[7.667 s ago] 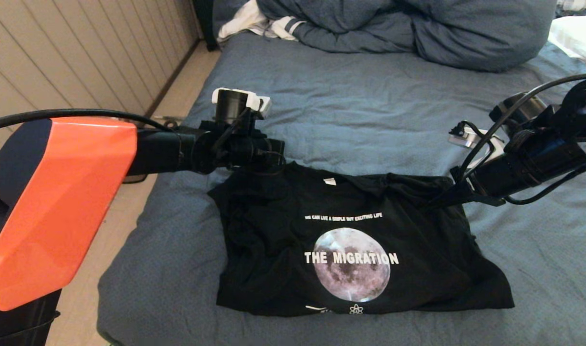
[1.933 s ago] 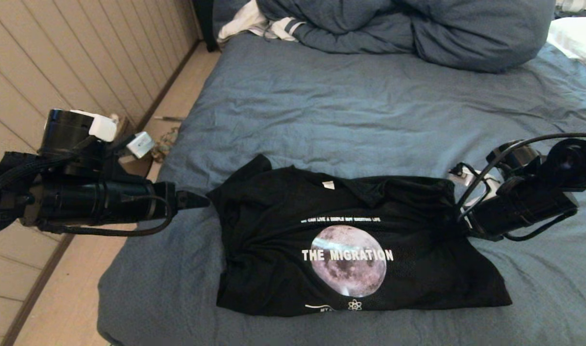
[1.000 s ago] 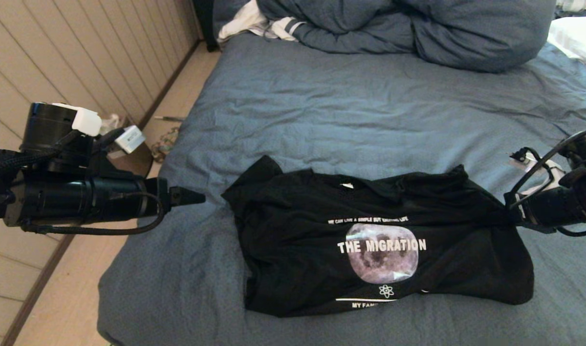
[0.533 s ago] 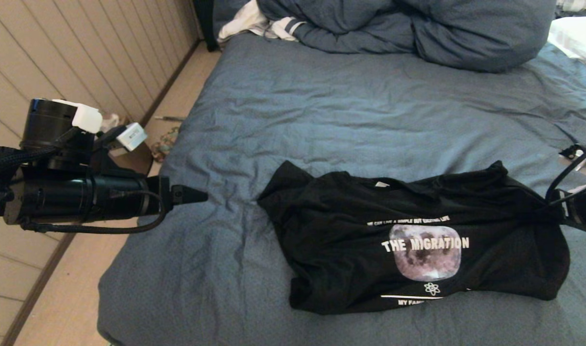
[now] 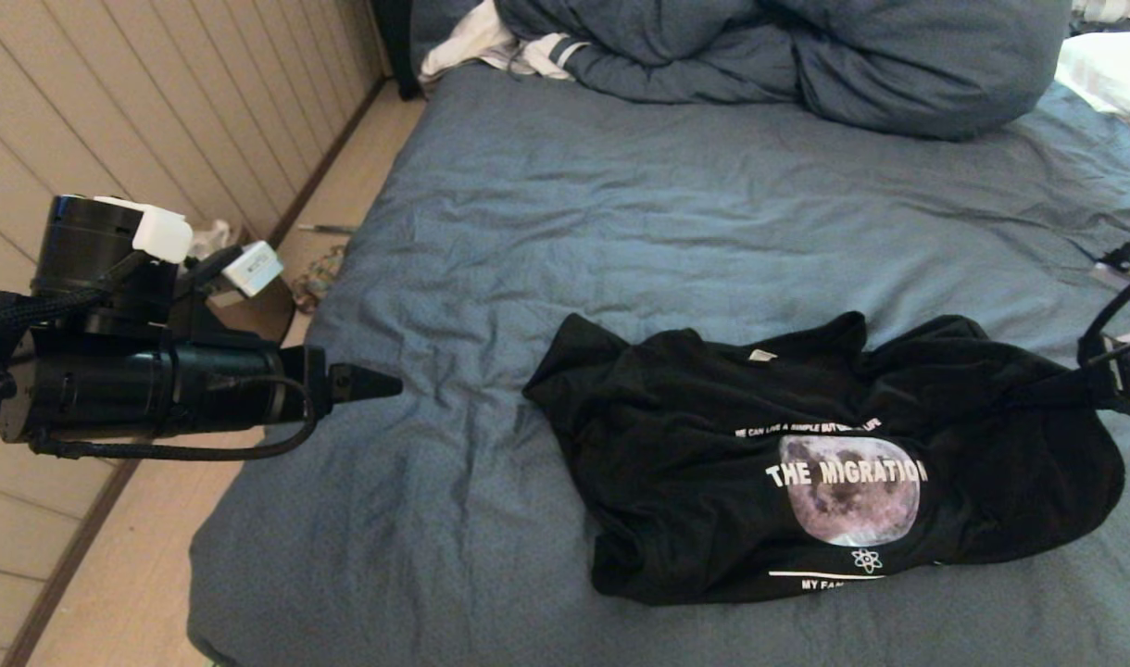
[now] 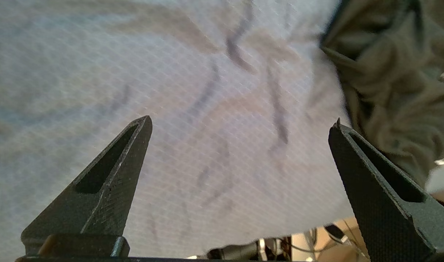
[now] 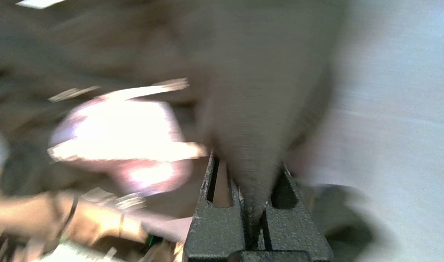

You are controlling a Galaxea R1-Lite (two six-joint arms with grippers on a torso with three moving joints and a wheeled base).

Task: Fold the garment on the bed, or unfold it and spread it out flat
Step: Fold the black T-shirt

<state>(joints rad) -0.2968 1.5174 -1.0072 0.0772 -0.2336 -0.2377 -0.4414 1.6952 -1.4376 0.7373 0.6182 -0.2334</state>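
The garment (image 5: 713,445), a black T-shirt with a moon print (image 5: 852,489) and white lettering, lies bunched on the right half of the bed (image 5: 621,232). Its right end is drawn taut toward my right gripper (image 5: 1113,394) at the picture's edge. In the right wrist view that gripper (image 7: 247,165) is shut on a pinch of the garment (image 7: 262,91). My left gripper (image 5: 380,382) hovers level over the bed's left side, well left of the shirt. In the left wrist view the left gripper (image 6: 242,123) is open and empty above the bed (image 6: 171,72). The garment (image 6: 389,72) lies off to one side.
A bunched blue-grey duvet (image 5: 806,56) and a white striped cloth (image 5: 491,42) lie at the head of the bed. A white pillow (image 5: 1111,65) is at the far right. A panelled wall (image 5: 157,111) and a strip of floor (image 5: 324,213) run along the bed's left edge.
My right gripper has dragged the shirt to the right across the bed and has mostly left the head view. The shirt is more bunched. The left gripper has stayed open in place.
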